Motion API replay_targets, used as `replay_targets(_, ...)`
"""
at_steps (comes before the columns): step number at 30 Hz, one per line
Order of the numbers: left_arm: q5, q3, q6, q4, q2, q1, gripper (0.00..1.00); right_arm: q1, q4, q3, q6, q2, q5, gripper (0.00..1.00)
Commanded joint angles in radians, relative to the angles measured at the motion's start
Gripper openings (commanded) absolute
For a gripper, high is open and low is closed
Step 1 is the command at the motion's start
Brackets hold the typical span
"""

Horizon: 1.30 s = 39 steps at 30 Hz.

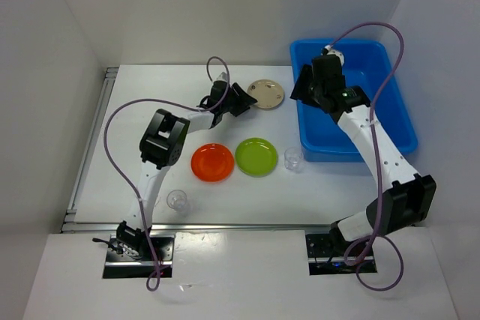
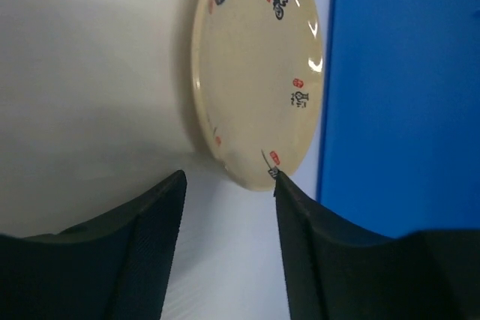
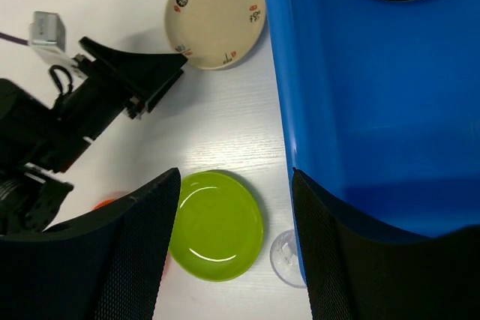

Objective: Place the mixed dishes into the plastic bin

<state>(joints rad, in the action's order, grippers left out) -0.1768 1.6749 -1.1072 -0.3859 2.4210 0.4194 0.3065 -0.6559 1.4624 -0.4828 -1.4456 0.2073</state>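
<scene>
Beige plate (image 2: 259, 73): we judge it stiff, light, slick; take its rim. Left fingers (image 2: 142, 260), right fingers (image 3: 127, 260) apart, empty.

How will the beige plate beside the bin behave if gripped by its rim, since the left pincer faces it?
The beige plate looks rigid, so it should hold its shape. Its glossy surface may slip in the left pincer. Lying flat and shallow on the table, it would probably slide, not tip, if pushed.

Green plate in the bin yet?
No, the green plate sits on the table beside the orange plate, outside the bin.
</scene>
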Motion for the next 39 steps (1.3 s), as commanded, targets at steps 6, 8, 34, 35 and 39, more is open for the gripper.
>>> replay_targets(6, 0.066, 0.134, -0.059, -0.016, 0.128, 0.01, 0.27, 0.009, -0.04, -0.001, -0.014, 0.111, 0.03, 0.67)
replay_targets(8, 0.08, 0.154, -0.068, -0.005, 0.128, 0.01, 0.14, 0.009, -0.04, -0.01, -0.014, 0.123, 0.04, 0.67)
replay_targets(34, -0.125, -0.239, 0.052, 0.209, -0.589, -0.05, 0.0, 0.009, 0.183, 0.079, 0.122, -0.036, -0.209, 0.71)
replay_targets(35, -0.125, -0.271, 0.052, 0.209, -0.618, -0.039, 0.0, 0.009, 0.193, 0.09, 0.122, -0.047, -0.219, 0.7)
replay_targets(39, -0.145, -0.322, 0.043, 0.209, -0.651, -0.014, 0.0, 0.009, 0.213, 0.124, 0.122, -0.068, -0.244, 0.7)
